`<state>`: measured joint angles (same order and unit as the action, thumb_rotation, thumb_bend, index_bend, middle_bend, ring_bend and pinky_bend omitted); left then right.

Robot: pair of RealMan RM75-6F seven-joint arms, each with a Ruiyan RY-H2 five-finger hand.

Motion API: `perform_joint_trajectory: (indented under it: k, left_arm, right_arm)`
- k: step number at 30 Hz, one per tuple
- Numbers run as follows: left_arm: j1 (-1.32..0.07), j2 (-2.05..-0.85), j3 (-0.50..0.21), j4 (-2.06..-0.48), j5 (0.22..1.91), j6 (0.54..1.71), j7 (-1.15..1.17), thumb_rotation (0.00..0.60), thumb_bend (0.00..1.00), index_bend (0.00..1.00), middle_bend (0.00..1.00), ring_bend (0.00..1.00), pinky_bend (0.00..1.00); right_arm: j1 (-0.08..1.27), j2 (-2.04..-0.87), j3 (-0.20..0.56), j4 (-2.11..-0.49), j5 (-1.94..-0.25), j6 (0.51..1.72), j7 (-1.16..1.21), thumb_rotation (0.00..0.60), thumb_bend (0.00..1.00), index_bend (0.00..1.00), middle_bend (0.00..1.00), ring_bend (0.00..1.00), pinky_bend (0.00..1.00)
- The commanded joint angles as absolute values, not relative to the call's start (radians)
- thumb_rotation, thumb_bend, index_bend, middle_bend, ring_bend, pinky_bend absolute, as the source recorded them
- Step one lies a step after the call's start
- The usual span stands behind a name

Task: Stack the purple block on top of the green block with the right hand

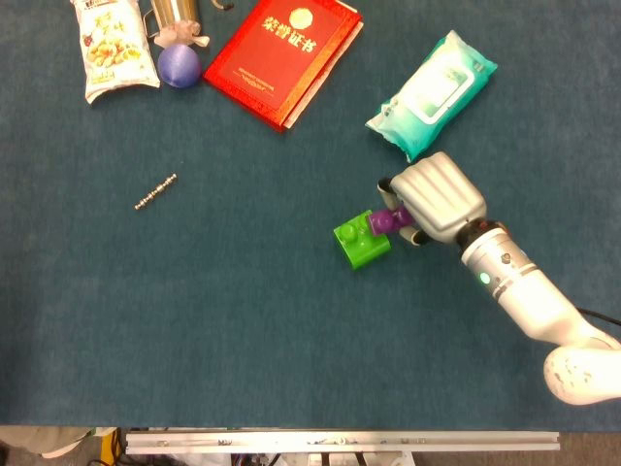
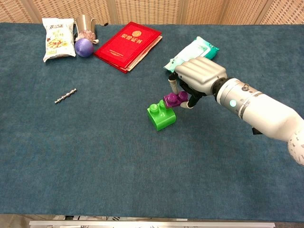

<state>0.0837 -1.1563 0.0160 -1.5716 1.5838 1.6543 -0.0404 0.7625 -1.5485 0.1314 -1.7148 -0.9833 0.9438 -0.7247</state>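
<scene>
Right of table centre, the white robotic right hand (image 2: 199, 78) is reaching in from four o'clock, knuckles up, pinching the small purple plastic block (image 2: 175, 99) over the skewed green plastic block's (image 2: 161, 117) studs at its three o'clock edge.

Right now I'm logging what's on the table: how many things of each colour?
Purple: 2, block, ball
Green: 1, block
Red: 1, booklet
Teal: 1, wipes pack
White: 1, snack bag
Metal: 2, chain, cup
Total: 8
</scene>
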Motion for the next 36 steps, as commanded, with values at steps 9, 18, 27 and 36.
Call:
perform_joint_trajectory:
  k: [9, 18, 27, 36]
  left_arm:
    - [0.082, -1.157, 0.019, -1.573, 1.592, 1.652, -0.037, 0.600, 0.29, 0.24, 0.24, 0.19, 0.09]
    - [0.082, -1.159, 0.018, -1.573, 1.590, 1.649, -0.033, 0.600, 0.29, 0.24, 0.24, 0.19, 0.09]
    - [0.088, -1.164, 0.017, -1.568, 1.579, 1.651, -0.035, 0.600, 0.29, 0.24, 0.24, 0.19, 0.09]
    - [0.090, -1.168, 0.014, -1.568, 1.576, 1.652, -0.032, 0.600, 0.29, 0.24, 0.24, 0.19, 0.09]
  right_arm:
    - [0.808, -1.518, 0.140, -1.791, -0.937, 0.956, -0.730, 0.600, 0.26, 0.70, 0.87, 0.93, 1.00]
    - [0.898, -1.523, 0.154, -1.800, -0.820, 0.911, -0.780, 0.600, 0.26, 0.70, 0.87, 0.93, 1.00]
    - [1.013, -1.490, 0.138, -1.792, -0.709, 0.860, -0.849, 0.600, 0.27, 0.70, 0.87, 0.93, 1.00]
    - [1.056, -1.494, 0.101, -1.771, -0.692, 0.859, -0.834, 0.600, 0.27, 0.70, 0.87, 0.93, 1.00]
